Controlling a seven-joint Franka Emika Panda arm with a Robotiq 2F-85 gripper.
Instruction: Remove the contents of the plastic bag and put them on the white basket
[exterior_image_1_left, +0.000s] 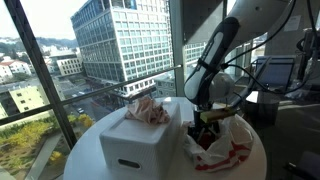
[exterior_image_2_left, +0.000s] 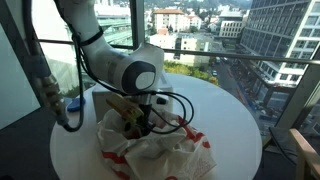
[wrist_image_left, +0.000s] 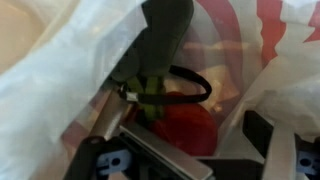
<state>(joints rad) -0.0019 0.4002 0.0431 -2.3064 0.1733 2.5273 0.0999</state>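
The plastic bag (exterior_image_1_left: 228, 148) (exterior_image_2_left: 165, 152), thin white film with red stripes, lies crumpled on the round table beside the white basket (exterior_image_1_left: 135, 148). A pale pink-white wrinkly bundle (exterior_image_1_left: 148, 108) rests on top of the basket. My gripper (exterior_image_1_left: 207, 122) (exterior_image_2_left: 135, 120) reaches down into the bag's mouth. In the wrist view, the gripper (wrist_image_left: 190, 138) stands open inside the bag (wrist_image_left: 60, 70). A round red piece (wrist_image_left: 185, 125) with a green stalk lies between its fingers, not clamped. A dark object (wrist_image_left: 165, 35) and a black loop (wrist_image_left: 195, 85) lie just beyond it.
The white round table (exterior_image_2_left: 230, 110) stands next to tall windows. In an exterior view a pole with blue cable (exterior_image_2_left: 62, 100) stands at the table's edge. A monitor (exterior_image_1_left: 275, 72) sits behind the arm. The basket is close to the bag's side.
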